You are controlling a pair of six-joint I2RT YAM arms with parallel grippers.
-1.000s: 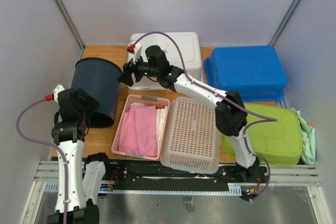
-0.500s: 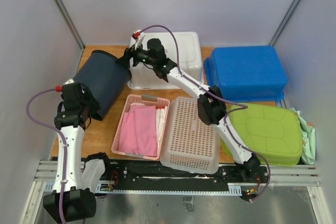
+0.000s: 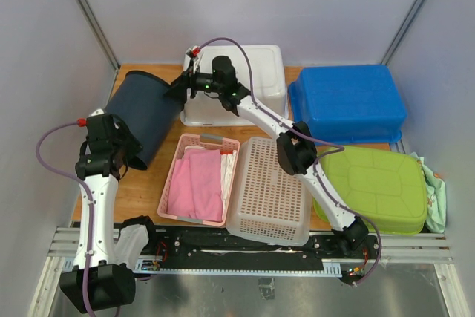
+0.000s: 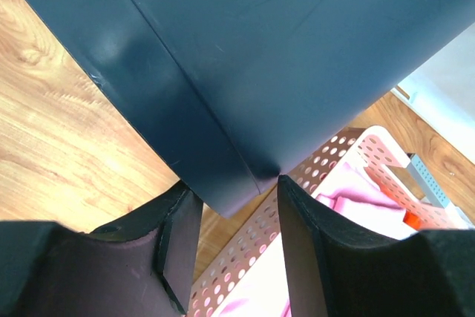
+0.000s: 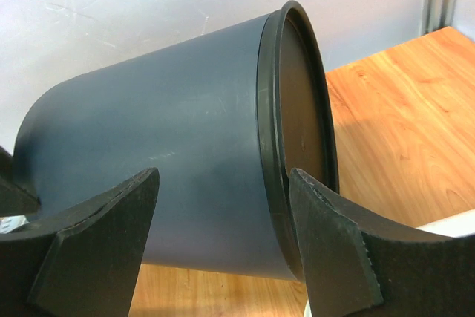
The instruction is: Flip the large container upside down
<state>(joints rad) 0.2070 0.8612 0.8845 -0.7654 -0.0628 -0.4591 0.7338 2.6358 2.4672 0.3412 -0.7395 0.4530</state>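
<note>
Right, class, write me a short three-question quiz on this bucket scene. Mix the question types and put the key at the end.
1. True or false: the bucket stands upright.
2. The pink cloth lies in: A the pink basket, B the blue tub, C the green lid.
3. Which arm's jaws are shut on the bucket?
Key: 1 false, it is tilted. 2 A. 3 the left arm.

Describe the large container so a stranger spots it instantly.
Look at the far-left corner of the wooden table. Left of the white bin, a dark navy bucket sits tilted over. It is the only round, dark container; the white bin and pink basket are pale and rectangular.
</note>
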